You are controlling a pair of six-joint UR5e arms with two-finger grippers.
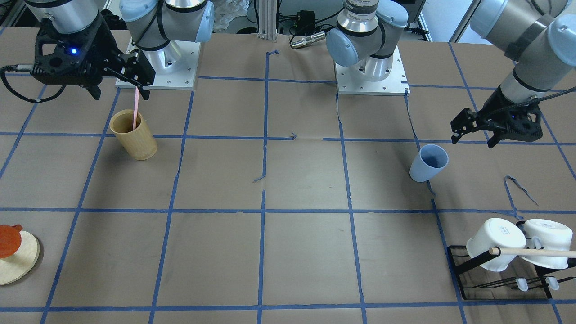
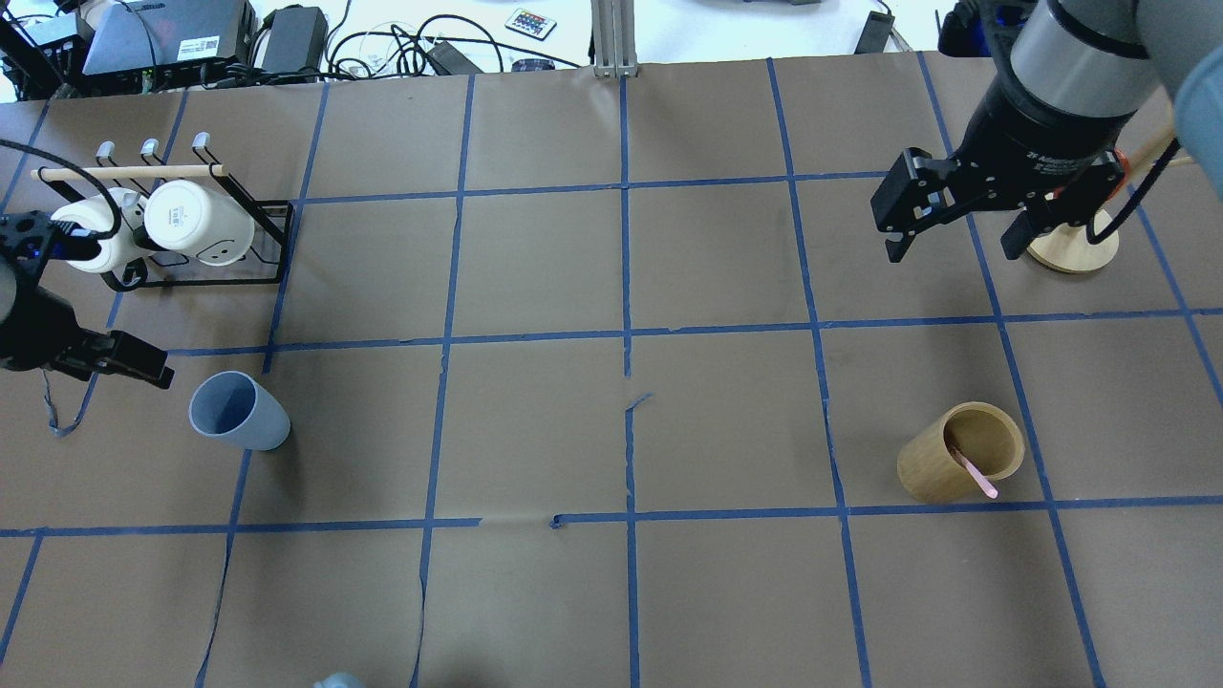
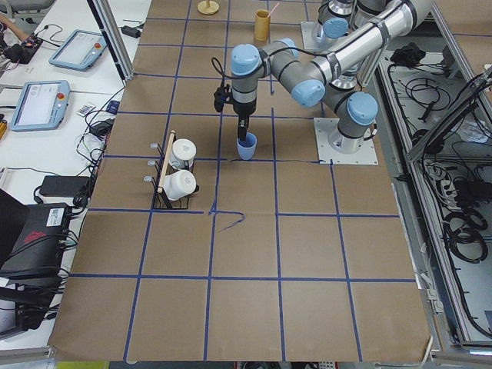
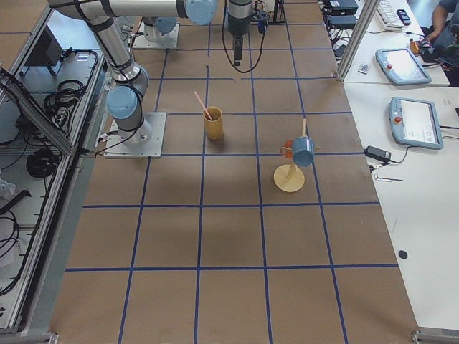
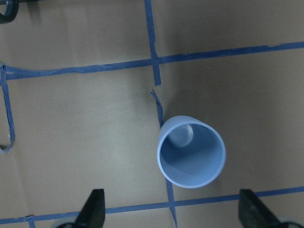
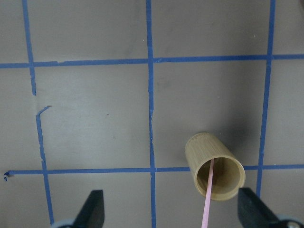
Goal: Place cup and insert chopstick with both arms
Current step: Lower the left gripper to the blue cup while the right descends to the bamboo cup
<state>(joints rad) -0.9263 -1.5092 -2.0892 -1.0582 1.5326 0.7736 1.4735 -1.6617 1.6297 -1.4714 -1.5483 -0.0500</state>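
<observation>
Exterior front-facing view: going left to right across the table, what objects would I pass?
Round wooden base → bamboo cylinder holding the chopstick → cup → mug rack with white mugs.

nothing can be read with any certainty. in the overhead view a line of small white lettering runs across the black collar (image 2: 1046, 158) above the right hand (image 2: 951, 250), too small to make out. a white mug (image 2: 196, 222) bears faint dark marks, unreadable. a white sticker (image 2: 196, 45) on the black box (image 2: 143, 38) beyond the worktop (image 2: 611, 430) is blurred too.
</observation>
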